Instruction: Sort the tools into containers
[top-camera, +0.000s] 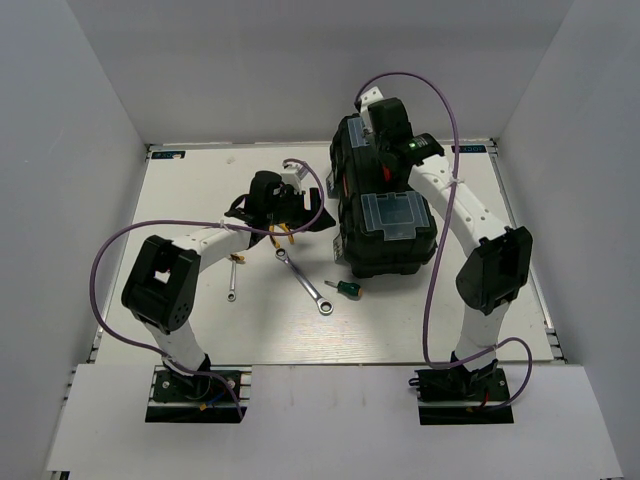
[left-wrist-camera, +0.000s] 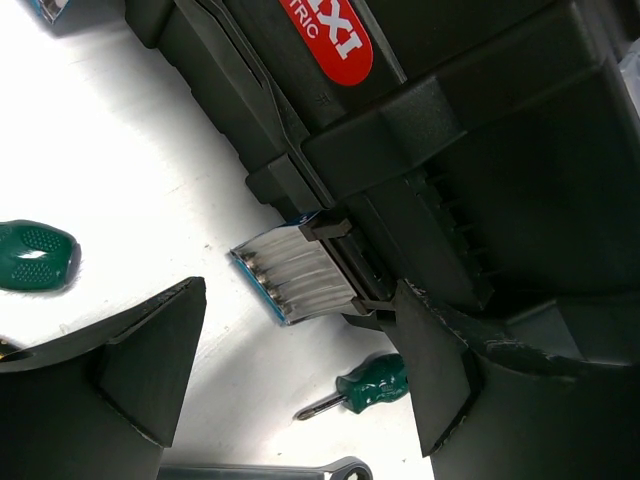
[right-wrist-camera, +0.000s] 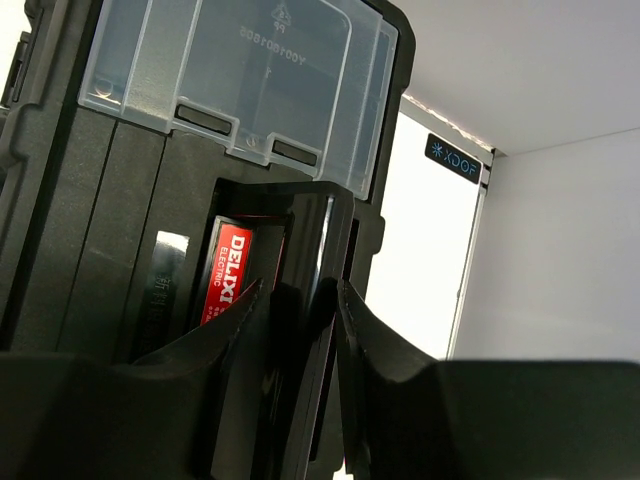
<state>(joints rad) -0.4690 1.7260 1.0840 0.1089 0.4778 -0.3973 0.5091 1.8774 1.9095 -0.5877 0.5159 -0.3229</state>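
Observation:
The black toolbox (top-camera: 385, 235) stands closed at centre right, two clear-lidded compartments (top-camera: 390, 215) facing up. My right gripper (top-camera: 392, 135) is shut on its red-labelled handle (right-wrist-camera: 300, 290) from above. My left gripper (top-camera: 300, 205) is open and empty beside the toolbox's left side, facing its silver latch (left-wrist-camera: 295, 275). Yellow-handled pliers (top-camera: 278, 237) lie under the left arm. A long silver ratchet wrench (top-camera: 303, 281), a small silver wrench (top-camera: 232, 280) and a green-handled screwdriver (top-camera: 348, 289) lie on the table. The left wrist view shows that screwdriver (left-wrist-camera: 370, 385) and a second green handle (left-wrist-camera: 35, 257).
The white table (top-camera: 200, 190) is walled in by white panels on three sides. A purple cable (top-camera: 440, 100) loops from each arm above the work area. The left arm's elbow (top-camera: 160, 280) hangs over the table's left part.

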